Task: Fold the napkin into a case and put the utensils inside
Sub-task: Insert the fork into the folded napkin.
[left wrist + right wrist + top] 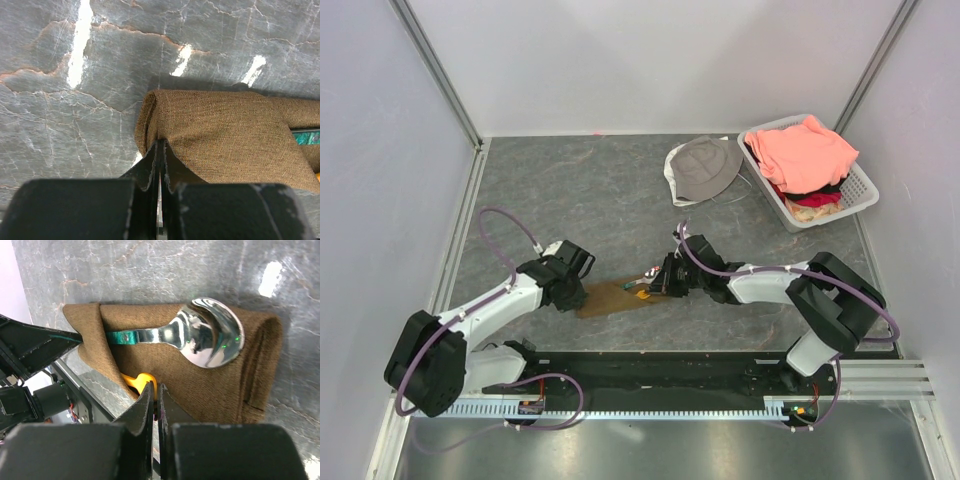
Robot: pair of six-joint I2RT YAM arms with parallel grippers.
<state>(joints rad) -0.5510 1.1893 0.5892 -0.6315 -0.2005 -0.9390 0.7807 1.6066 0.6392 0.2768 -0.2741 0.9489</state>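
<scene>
Top view: a grey marbled table (pixel 600 190) with the two arms reaching in from its near edge. The napkin (pixel 612 298), folded into a narrow brown packet, lies near the middle of the near part of the table, between the two grippers.

Left gripper (pixel 578 293): closed at the left end of the napkin. In the left wrist view its fingertips (pixel 156 150) are pressed together on the cloth's edge, which rises in a small peak between them.

Right gripper (pixel 656 284): at the right end of the napkin, fingers together. In the right wrist view the fingertips (pixel 148 390) meet at the near edge of the cloth, touching the orange fork (pixel 136 379). Whether the fork is actually pinched cannot be told.

Contents of the napkin, right wrist view: the spoon (pixel 210 335) lies with its shiny bowl exposed on top of the cloth and its green patterned handle running under a folded flap. Only a short orange piece of the fork shows from under the same flap, just beside the fingertips.

Far right of the table: a white plastic basket (pixel 766 182) holding salmon-pink clothes (pixel 805 150) piled above its rim, with dark and red items (pixel 817 198) beneath. A grey bucket hat (pixel 705 168) lies on the table just left of the basket, well apart from the napkin.
</scene>
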